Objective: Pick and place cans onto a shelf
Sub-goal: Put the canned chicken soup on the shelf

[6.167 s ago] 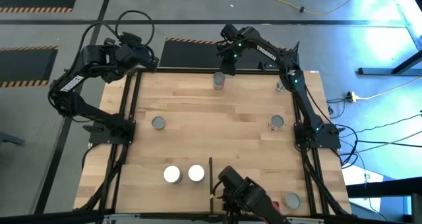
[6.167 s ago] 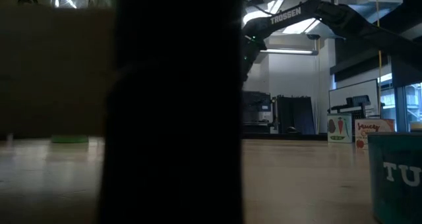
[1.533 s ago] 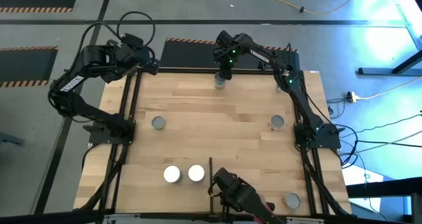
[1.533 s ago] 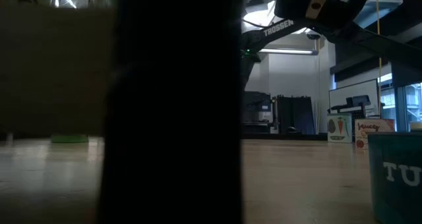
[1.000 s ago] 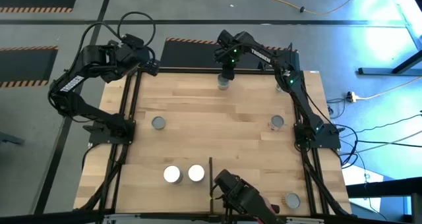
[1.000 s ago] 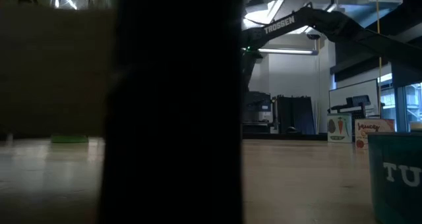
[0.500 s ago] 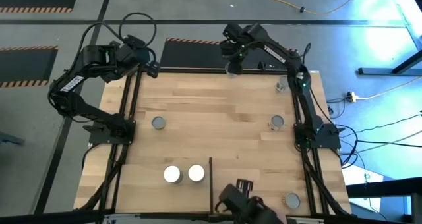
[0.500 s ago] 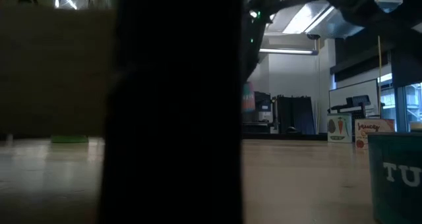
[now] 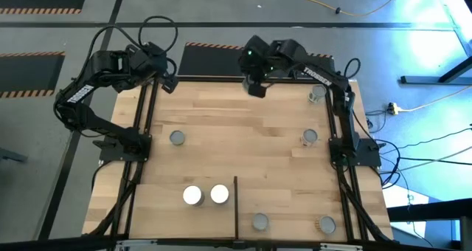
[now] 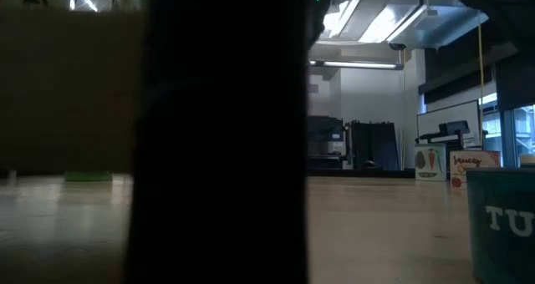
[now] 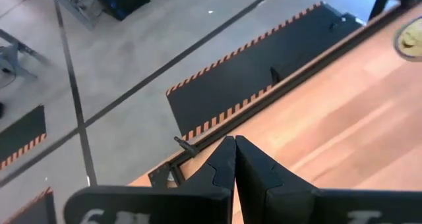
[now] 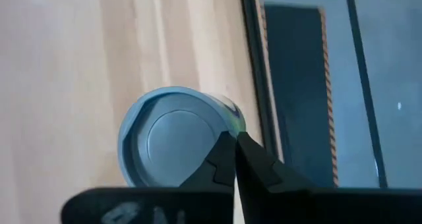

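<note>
My right gripper [image 9: 256, 85] hangs over the middle of the table's far edge, shut on a grey-topped can [image 12: 173, 145] that is lifted off the wood. My left gripper [image 11: 234, 145] is shut on nothing above the table's far left corner [image 9: 166, 72]. Other cans stand upright on the table: one at mid left [image 9: 177, 137], two at the right [image 9: 310, 136] [image 9: 317, 94]. On the shelf [image 9: 155, 207] at the near edge, two white-topped cans [image 9: 192, 196] [image 9: 219, 195] stand left of the divider bar [image 9: 235, 203]. Right of it stand a grey one [image 9: 259, 222] and a tan one [image 9: 325, 224]. My right gripper pinches the raised rim [image 12: 227, 128] of the can's top between its two fingertips, on the side nearest the table's far edge. The fingers slant down from above. The can hangs below them, tilted and clear of the table.
A black frame [image 9: 147, 125] runs round the tabletop. In the low view a broad dark post [image 10: 221, 134] blocks the middle, and a teal can [image 10: 501, 225] stands close at the right. A striped black mat [image 11: 264, 66] lies on the floor beyond the far edge.
My right gripper has risen from the table's far edge with the can, which has come off the wood and now hangs tilted. A dark thing at the near edge has left the high view, and a grey can shows there.
</note>
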Tool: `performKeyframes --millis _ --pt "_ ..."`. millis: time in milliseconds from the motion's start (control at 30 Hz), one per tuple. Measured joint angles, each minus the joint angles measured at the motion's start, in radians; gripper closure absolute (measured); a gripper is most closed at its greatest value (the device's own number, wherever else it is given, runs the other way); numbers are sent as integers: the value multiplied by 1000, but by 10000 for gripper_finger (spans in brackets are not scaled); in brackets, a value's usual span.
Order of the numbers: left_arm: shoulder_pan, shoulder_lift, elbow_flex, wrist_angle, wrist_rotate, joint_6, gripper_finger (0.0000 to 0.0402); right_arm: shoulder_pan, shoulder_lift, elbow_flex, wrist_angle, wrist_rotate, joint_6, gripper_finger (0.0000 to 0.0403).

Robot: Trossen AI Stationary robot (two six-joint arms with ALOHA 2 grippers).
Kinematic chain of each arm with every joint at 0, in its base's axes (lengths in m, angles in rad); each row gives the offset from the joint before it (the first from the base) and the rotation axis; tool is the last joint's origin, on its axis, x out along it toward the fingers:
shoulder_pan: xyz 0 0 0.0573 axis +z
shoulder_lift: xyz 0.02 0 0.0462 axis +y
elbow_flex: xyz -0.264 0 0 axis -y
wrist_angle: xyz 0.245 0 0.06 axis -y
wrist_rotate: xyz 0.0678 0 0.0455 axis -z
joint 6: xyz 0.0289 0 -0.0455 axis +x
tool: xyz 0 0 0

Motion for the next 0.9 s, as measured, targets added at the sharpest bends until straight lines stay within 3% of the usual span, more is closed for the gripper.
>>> performKeyframes --millis 233,433,700,900 --pt "0 0 0 -1 45 41 401 130 -9 3 47 1 129 401" --pt "0 0 0 -1 127 274 401 215 -9 3 124 15 182 401" --pt "0 8 -1 5 193 658 401 236 -9 3 181 201 282 401" --pt "-1 7 -1 48 242 812 401 236 -9 3 214 312 337 401"
